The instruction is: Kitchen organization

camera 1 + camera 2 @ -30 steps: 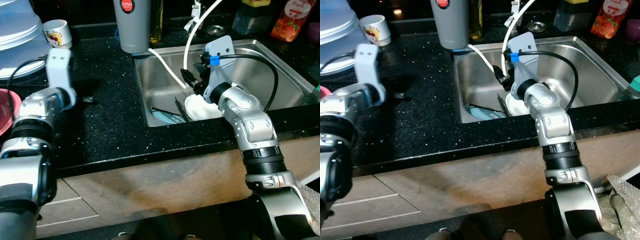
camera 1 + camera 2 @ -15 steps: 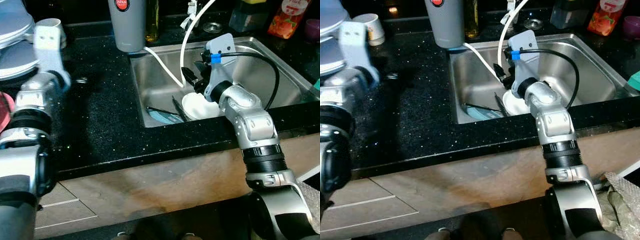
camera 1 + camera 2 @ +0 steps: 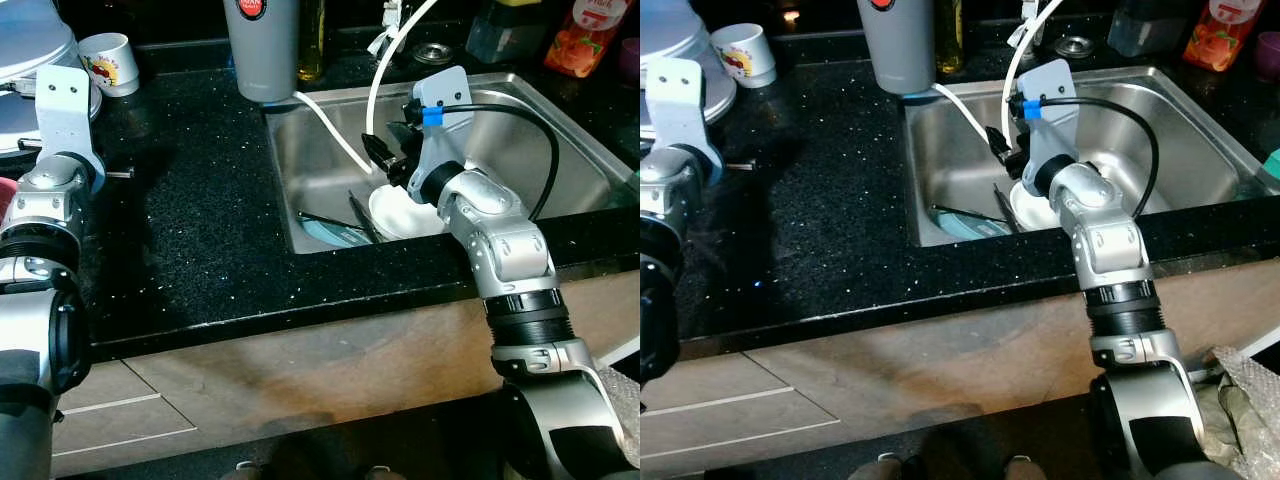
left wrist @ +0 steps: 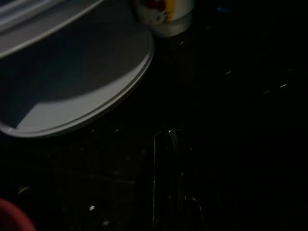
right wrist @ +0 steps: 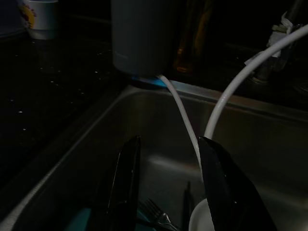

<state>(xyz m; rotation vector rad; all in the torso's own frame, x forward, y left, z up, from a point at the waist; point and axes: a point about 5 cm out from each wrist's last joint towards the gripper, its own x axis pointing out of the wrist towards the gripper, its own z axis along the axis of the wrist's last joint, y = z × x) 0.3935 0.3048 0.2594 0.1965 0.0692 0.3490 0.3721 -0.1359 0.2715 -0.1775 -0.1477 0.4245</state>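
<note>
**My right gripper hangs over the dishes in the sink**

I see a black speckled worktop across the middle of the head view. A steel sink sits in it at the upper right.

My right gripper is above the sink, near the middle of the frame. In the wrist view its two black fingers are apart, and nothing is between them. Two white hoses run down into the sink just beside it. One hose passes close to one finger; I cannot tell if they touch.

Just under the gripper lies a white plate at the near wall of the sink. Beside it, to the left, is a blue-green plate with a fork and other dark cutlery on it.

My left arm reaches up at the far left of the frame. The left gripper is over the dark worktop near a big pale round lid. It is too dark for me to tell if its fingers are apart or together.

A white mug with a picture stands in the upper left corner. A tall grey cup stands at the top, at the sink's back left corner. An orange juice carton is in the upper right corner.
</note>
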